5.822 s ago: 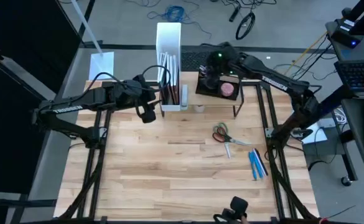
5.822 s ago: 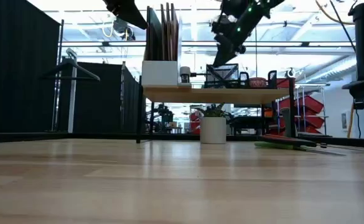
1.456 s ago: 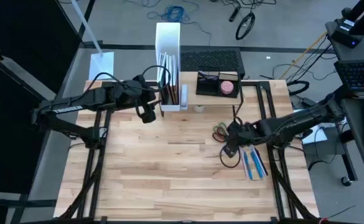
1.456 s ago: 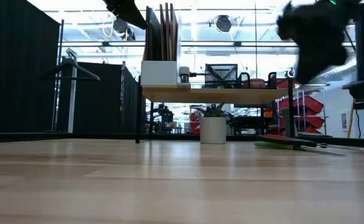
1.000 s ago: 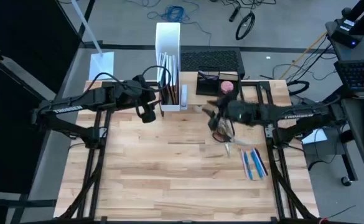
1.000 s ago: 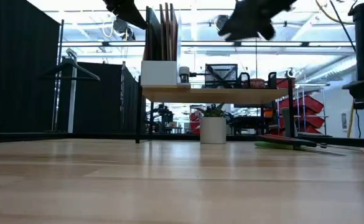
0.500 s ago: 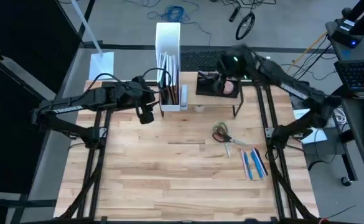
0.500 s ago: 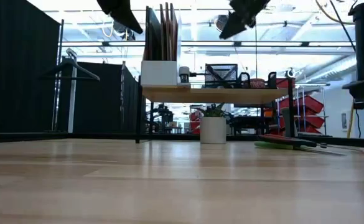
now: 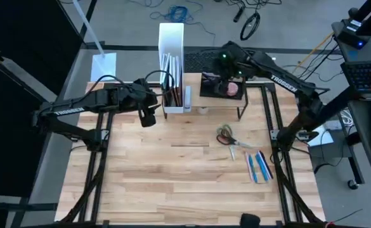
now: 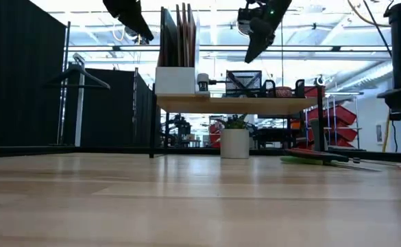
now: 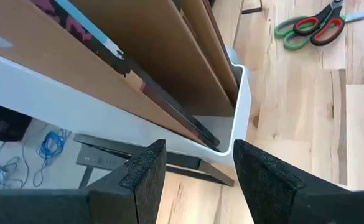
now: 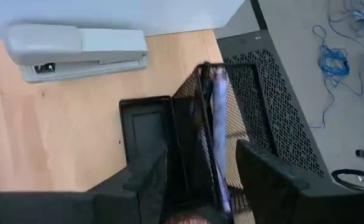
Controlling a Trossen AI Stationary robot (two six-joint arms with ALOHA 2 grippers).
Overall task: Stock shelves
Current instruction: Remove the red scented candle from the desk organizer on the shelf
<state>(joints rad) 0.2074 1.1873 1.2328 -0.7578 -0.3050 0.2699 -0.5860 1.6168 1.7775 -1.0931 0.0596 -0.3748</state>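
The shelves (image 9: 201,103) stand at the table's far side, a light-wood top (image 10: 241,104) on thin black legs. On the top sit a white file box (image 9: 172,63) with brown folders, a grey stapler (image 12: 76,50) and a black mesh organizer (image 12: 150,137). A blue pen (image 12: 218,124) stands slanted in the organizer. My right gripper (image 9: 225,81) hangs open just above the organizer, one finger on either side of the pen and clear of it. My left gripper (image 9: 148,116) hovers open beside the file box's near left corner (image 11: 238,118).
Green-and-red scissors (image 9: 225,135) and a few blue pens (image 9: 258,166) lie on the table right of centre. A pink round thing (image 9: 233,89) sits in the organizer's right part. A small white plant pot (image 10: 235,140) stands under the shelves. The table's near half is bare wood but for the pens.
My right gripper has swung from above the scissors toward the table's far edge, over the shelves, and has come down a little over the organizer.
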